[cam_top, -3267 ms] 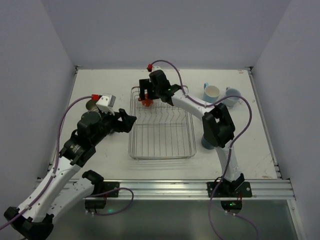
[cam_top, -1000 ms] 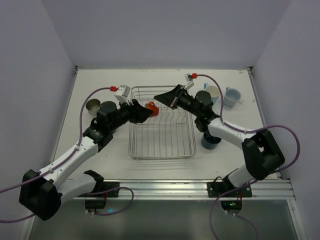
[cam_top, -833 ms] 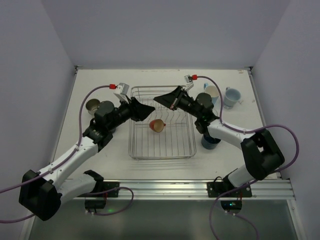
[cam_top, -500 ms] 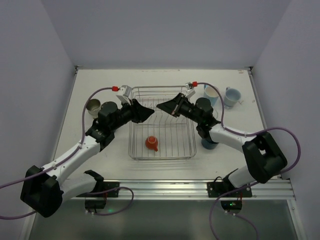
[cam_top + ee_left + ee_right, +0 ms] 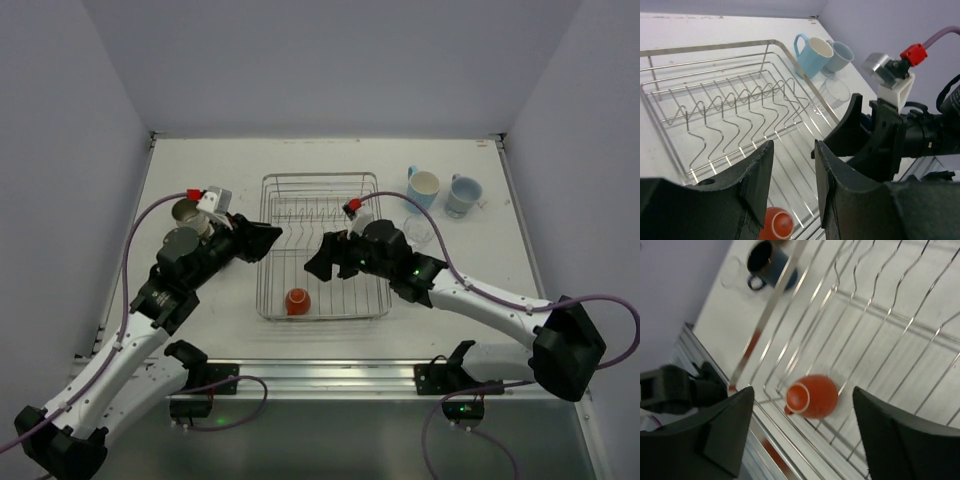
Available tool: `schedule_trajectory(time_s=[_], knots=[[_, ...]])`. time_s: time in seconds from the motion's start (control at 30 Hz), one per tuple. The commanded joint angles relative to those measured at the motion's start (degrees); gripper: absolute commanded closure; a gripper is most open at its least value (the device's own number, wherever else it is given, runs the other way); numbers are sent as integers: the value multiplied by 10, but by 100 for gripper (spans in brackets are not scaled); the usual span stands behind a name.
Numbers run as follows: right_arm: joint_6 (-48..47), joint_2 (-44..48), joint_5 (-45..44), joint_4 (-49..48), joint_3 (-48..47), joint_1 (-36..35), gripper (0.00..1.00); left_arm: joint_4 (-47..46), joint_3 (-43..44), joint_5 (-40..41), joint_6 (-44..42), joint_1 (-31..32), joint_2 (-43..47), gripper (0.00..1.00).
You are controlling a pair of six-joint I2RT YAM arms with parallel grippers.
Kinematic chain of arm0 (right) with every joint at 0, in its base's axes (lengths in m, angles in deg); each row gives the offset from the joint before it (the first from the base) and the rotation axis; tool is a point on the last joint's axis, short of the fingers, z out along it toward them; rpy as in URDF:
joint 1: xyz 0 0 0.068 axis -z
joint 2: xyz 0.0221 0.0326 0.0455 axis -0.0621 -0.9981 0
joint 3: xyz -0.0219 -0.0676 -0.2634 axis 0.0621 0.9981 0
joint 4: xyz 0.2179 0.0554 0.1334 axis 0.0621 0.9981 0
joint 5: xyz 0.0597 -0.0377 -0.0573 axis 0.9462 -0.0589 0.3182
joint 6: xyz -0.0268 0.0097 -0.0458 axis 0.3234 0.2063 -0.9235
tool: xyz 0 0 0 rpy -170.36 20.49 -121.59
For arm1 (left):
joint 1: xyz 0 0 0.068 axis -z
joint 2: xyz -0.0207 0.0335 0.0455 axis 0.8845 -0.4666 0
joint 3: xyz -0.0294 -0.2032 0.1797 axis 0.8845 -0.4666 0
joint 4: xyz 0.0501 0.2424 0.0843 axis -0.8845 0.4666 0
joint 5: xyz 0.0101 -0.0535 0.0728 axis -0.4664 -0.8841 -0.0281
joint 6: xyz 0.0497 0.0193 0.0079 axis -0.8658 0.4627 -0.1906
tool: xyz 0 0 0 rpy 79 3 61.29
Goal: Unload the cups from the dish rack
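- Since a second ago the orange mug [image 5: 297, 301] has dropped. It was up in the air over the far left of the dish rack [image 5: 320, 176], where my two grippers met at it. Now it is on the rack's floor at the near left corner, and both my arms have drawn back toward me.
- The dish rack sits in the middle of the table [image 5: 200, 170]. That mug is the only cup I can see in it, and it seems to lie on its side, so I judge the unloading unfinished.
- My right gripper [image 5: 315, 262] hangs over the near half of the rack with its jaws wide apart and empty. The mug shows below, between them, which I judge a good line for a fresh grab.
- My left gripper [image 5: 272, 236] waits at the rack's left rim, jaws apart with nothing between them, out of the right arm's way.
- Two light blue mugs [image 5: 423, 187] stand side by side on the table, right of the rack.
- A dark blue mug [image 5: 769, 264] stands on the table outside the rack.
- A clear glass [image 5: 420, 229] stands just beside the rack's right rim.
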State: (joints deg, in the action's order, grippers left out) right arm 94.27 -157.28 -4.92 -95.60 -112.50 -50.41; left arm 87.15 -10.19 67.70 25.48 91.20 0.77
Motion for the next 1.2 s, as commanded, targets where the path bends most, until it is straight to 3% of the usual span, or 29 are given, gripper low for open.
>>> schedule_trajectory(time_s=[0.0, 0.2, 0.5, 0.87, 1.1, 1.17], knots=[[-88, -14, -61, 141, -43, -53, 13, 77, 22, 46, -49, 3, 27, 57], [-123, -110, -142, 257, -151, -127, 1, 128, 49, 90, -84, 3, 71, 54], [-91, -274, -211, 351, -279, -173, 1, 179, 71, 172, -126, 3, 125, 49], [-38, -344, -203, 403, -334, -189, 1, 170, 39, 183, -133, 3, 146, 47], [-28, -374, -199, 421, -353, -191, 16, 171, 35, 183, -133, 3, 158, 46], [-23, -373, -208, 418, -349, -191, 28, 171, 35, 183, -131, 2, 159, 46]])
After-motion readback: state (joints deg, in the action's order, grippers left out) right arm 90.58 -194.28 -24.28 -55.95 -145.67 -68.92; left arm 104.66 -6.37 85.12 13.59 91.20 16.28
